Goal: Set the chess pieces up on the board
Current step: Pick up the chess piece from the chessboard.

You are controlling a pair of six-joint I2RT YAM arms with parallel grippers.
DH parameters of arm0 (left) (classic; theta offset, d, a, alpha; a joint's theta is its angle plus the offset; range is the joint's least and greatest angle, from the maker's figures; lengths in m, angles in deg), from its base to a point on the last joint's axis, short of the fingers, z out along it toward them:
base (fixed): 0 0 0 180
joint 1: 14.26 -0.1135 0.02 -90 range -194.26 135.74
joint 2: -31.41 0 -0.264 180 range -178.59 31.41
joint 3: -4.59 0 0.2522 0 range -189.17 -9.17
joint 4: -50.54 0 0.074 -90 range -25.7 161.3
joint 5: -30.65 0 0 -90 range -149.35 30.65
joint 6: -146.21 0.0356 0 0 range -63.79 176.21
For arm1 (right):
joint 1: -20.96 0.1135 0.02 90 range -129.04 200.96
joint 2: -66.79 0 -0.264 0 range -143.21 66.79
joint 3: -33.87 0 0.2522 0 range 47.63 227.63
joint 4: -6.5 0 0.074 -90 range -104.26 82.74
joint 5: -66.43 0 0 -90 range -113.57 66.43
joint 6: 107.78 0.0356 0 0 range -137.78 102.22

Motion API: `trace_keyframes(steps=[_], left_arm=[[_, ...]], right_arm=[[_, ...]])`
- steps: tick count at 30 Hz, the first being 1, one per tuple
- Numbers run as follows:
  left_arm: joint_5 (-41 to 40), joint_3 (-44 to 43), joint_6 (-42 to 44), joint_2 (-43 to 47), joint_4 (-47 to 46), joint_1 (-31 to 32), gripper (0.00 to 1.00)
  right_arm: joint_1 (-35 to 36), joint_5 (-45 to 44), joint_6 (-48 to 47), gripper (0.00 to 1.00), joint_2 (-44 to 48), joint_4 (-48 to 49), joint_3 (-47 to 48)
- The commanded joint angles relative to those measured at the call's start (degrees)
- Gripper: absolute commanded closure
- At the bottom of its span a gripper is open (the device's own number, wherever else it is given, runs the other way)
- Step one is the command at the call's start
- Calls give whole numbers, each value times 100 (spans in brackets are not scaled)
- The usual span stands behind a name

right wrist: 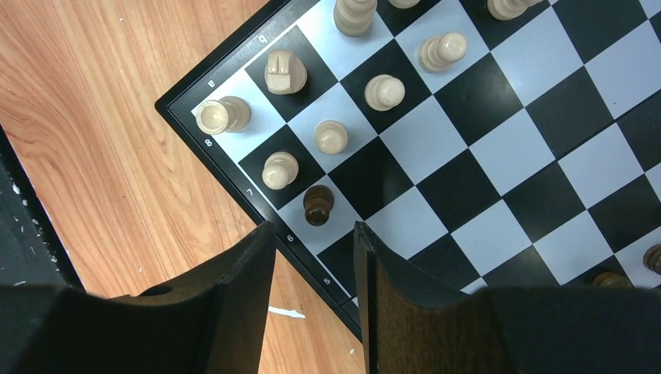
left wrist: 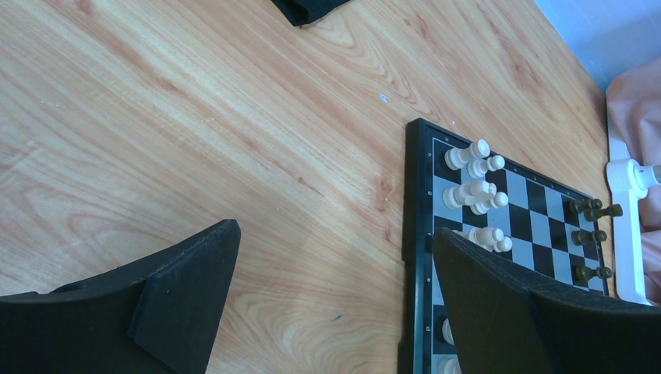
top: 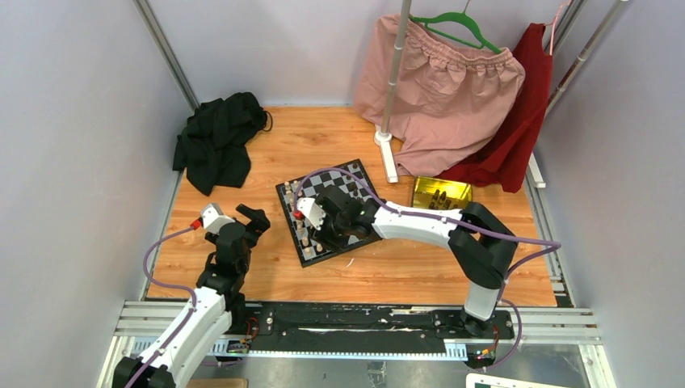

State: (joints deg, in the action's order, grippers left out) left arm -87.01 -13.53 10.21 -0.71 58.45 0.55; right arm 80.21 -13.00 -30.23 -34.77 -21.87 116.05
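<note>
Where the right arm stretches over the near edge of the board, the right end effector hangs just above the border, its fingers parted and nothing between them. Just ahead of its fingertips, a single dark piece stands upright on a light square at the board's rim, beside the printed 6.

The black border carries small white writing. The letters a and b run along one side and the numerals 8, 7, 6 and 5 along the other, meeting at the corner. Cream pieces fill the two rows nearest the lettered side, with a rook on the corner square, what looks like a knight next to it, and pawns in the row in front.

In the left wrist view, a few more dark pieces stand along the board's far side, well apart from the cream ones. The left end effector is spread wide and empty above the bare wood of the counter, near the board's left side and not touching it.

A yellow tin sits on the counter to the right of the board. Any marking on it is too small to read.
</note>
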Motion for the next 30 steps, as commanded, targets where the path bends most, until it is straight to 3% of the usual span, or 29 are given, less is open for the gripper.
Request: trace_keyframes(steps=[1, 30], left_arm=[[-107, 54, 55, 30, -39, -22, 0], [-117, 49, 50, 24, -44, -22, 0]], right_arm=[[35, 108, -125, 55, -113, -24, 227], [-189, 200, -109, 62, -401, 143, 284]])
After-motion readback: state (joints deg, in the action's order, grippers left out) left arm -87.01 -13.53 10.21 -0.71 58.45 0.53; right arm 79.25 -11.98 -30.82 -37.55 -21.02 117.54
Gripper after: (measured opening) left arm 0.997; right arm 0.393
